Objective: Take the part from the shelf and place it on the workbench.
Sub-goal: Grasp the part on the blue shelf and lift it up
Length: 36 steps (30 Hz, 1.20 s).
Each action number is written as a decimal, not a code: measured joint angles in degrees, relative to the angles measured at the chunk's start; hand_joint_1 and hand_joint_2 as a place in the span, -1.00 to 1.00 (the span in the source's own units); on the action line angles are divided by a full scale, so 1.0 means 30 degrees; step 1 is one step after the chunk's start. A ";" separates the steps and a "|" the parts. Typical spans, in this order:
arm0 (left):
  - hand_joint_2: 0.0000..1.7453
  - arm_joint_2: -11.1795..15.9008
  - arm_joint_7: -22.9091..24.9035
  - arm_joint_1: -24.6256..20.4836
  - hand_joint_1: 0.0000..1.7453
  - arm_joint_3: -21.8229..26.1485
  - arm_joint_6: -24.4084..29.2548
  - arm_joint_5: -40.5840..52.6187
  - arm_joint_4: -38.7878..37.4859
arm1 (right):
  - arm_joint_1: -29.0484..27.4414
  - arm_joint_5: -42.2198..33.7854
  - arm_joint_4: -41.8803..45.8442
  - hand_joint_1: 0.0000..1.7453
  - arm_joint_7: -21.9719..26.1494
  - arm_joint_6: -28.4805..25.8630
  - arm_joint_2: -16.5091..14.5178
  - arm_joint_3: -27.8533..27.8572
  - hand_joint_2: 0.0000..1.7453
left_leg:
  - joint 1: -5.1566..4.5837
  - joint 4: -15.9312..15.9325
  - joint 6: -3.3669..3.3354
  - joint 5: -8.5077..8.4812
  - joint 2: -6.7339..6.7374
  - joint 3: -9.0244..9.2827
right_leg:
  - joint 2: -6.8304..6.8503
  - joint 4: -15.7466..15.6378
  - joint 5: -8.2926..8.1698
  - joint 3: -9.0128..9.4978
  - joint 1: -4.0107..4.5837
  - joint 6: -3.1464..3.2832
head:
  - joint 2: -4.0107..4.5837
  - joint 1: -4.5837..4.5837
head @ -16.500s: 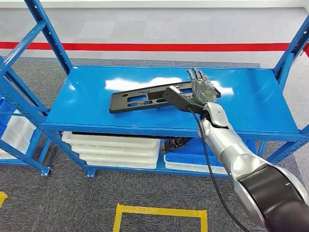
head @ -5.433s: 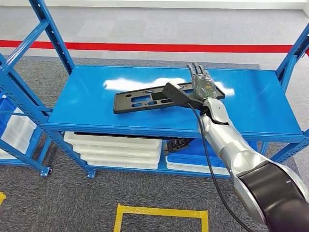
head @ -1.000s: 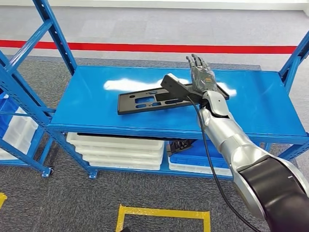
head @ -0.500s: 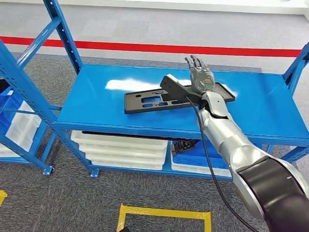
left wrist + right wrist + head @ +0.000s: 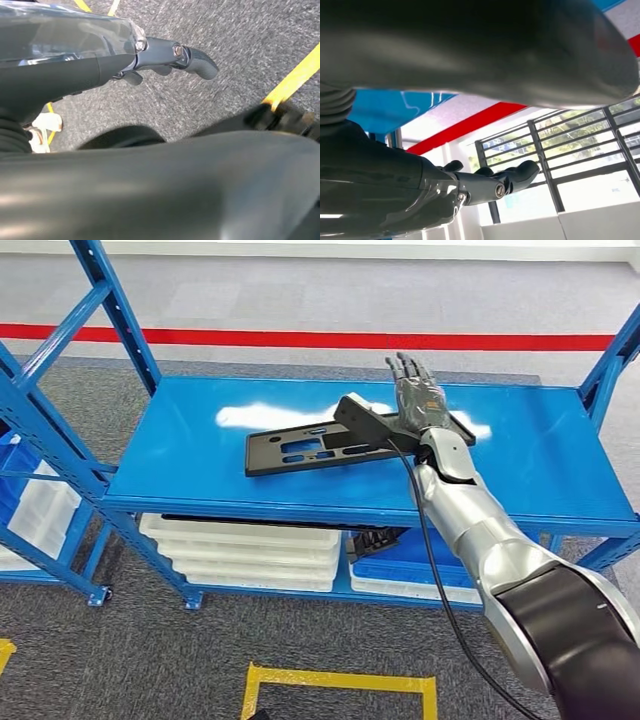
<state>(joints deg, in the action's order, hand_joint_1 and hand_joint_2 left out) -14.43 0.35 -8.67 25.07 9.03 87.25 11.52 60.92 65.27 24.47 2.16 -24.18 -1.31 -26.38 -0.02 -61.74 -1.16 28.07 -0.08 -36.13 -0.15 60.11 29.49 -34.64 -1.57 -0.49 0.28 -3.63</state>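
Part: the flat black part (image 5: 317, 447) with cut-out slots lies on the blue shelf (image 5: 189, 455), one end under the right hand.
Right hand: the right hand (image 5: 417, 405) is at the right end of the part, fingers stretched forward and apart; it does not grasp the part.
Left hand: the left hand (image 5: 166, 56) hangs above the grey carpet, fingers extended, nothing in it.
Lower shelf: white trays (image 5: 241, 550) stacked, blue bin (image 5: 392, 565) beside them.
Floor: red line (image 5: 302, 339) behind the shelf, yellow marking (image 5: 340, 680) in front.
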 joint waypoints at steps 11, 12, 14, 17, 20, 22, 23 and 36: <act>-1.00 -0.0036 -0.0009 0.0033 -1.00 -0.0007 -0.0002 0.0000 -0.0002 | -0.0038 0.0537 -0.0055 -1.00 -0.0015 0.0022 0.0118 -0.0113 -1.00 | 0.0005 0.1054 -0.0494 -0.0085 0.0058 0.0473 | 0.0016 0.4833 0.2167 -0.2215 0.0021 -0.0643 | 0.0000 0.0024; -1.00 -0.0036 -0.0011 0.0036 -1.00 -0.0007 -0.0002 0.0000 -0.0002 | -0.0037 0.0581 -0.0055 -1.00 -0.0015 0.0024 0.0126 -0.0124 -1.00 | 0.0008 0.1030 -0.0474 -0.0071 0.0056 0.0480 | 0.0024 0.4135 0.1600 -0.1921 0.0016 -0.0661 | 0.0000 0.0024; -1.00 -0.0036 -0.0020 0.0020 -1.00 -0.0007 -0.0002 0.0000 -0.0002 | 0.0029 0.0632 -0.0053 -1.00 -0.0015 0.0029 0.0133 -0.0142 -1.00 | -0.0020 0.0901 -0.0357 0.0017 0.0046 0.0442 | 0.0035 0.1681 0.0298 -0.0848 0.0012 -0.0641 | 0.0000 0.0022; -1.00 -0.0036 -0.0035 0.0024 -1.00 -0.0007 -0.0004 -0.0002 -0.0002 | 0.0039 0.0694 -0.0056 -1.00 -0.0016 0.0049 0.0146 -0.0222 -1.00 | -0.0110 0.0676 -0.0148 0.0100 0.0012 0.0241 | -0.0005 0.0092 -0.0077 -0.0232 0.0066 -0.0403 | 0.0000 0.0013; -1.00 -0.0024 -0.0051 0.0039 -1.00 -0.0005 0.0004 -0.0007 -0.0002 | 0.0023 0.0743 -0.0051 -1.00 -0.0022 0.0049 0.0157 -0.0271 -1.00 | -0.0066 0.0415 0.0020 0.0338 0.0004 0.0137 | -0.0004 0.0047 -0.0101 -0.0215 0.0015 -0.0141 | 0.0000 0.0011; -1.00 -0.0015 -0.0058 0.0012 -1.00 -0.0005 0.0014 -0.0007 0.0000 | 0.0058 0.0765 -0.0045 -1.00 -0.0022 0.0051 0.0153 -0.0286 -1.00 | 0.0014 -0.0948 0.0248 0.1215 0.0003 -0.0437 | 0.0046 0.0026 -0.0108 -0.0175 -0.0055 0.0005 | 0.0000 0.0002; -1.00 -0.0015 -0.0058 0.0013 -1.00 -0.0004 0.0016 -0.0007 0.0000 | 0.0061 0.0776 -0.0045 -1.00 -0.0022 0.0053 0.0153 -0.0290 -1.00 | 0.0062 -0.2144 0.0357 0.1806 0.0002 -0.0975 | 0.0070 0.0029 -0.0099 -0.0173 -0.0059 0.0051 | 0.0000 -0.0004; -1.00 -0.0020 -0.0056 0.0030 -1.00 0.0000 0.0022 -0.0022 0.0000 | 0.0107 0.0841 -0.0018 -1.00 -0.0038 0.0024 0.0106 -0.0393 -1.00 | 0.0021 0.0814 -0.0372 -0.0010 0.0007 0.0270 | 0.0130 0.0487 0.0504 -0.0242 0.0020 -0.0433 | 0.0000 0.0013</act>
<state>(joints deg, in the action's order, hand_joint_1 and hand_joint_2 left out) -14.49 0.18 -8.58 25.07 9.09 87.19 11.52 61.24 67.79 24.42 2.05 -24.11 -0.99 -27.56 0.05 -59.30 -2.27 28.04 -0.06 -35.32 0.24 61.57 31.00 -35.36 -1.51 -1.79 0.28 -3.60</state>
